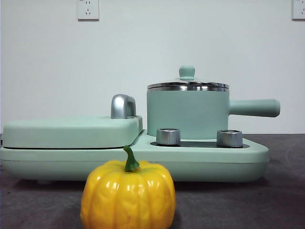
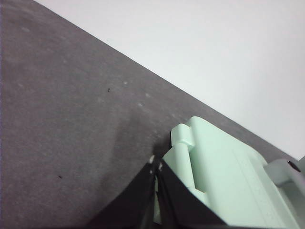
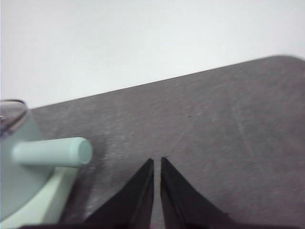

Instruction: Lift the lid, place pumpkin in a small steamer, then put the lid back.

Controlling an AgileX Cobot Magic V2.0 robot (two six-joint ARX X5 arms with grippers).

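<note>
The lid (image 1: 188, 85) sits closed on the small steamer (image 1: 187, 114), right of centre; its small knob could slip. The pumpkin (image 1: 127, 195) waits at bottom centre. Left gripper (image 2: 155, 168) and right gripper (image 3: 157, 161) hover with jaws clenched, empty.

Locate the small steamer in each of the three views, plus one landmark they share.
Front view: small steamer right of centre on the mint-green cooker base, lid on.
Left wrist view: not in it; only the cooker base's flat cover.
Right wrist view: at the picture's left edge.
Shared landmark: the cooker base.
</note>
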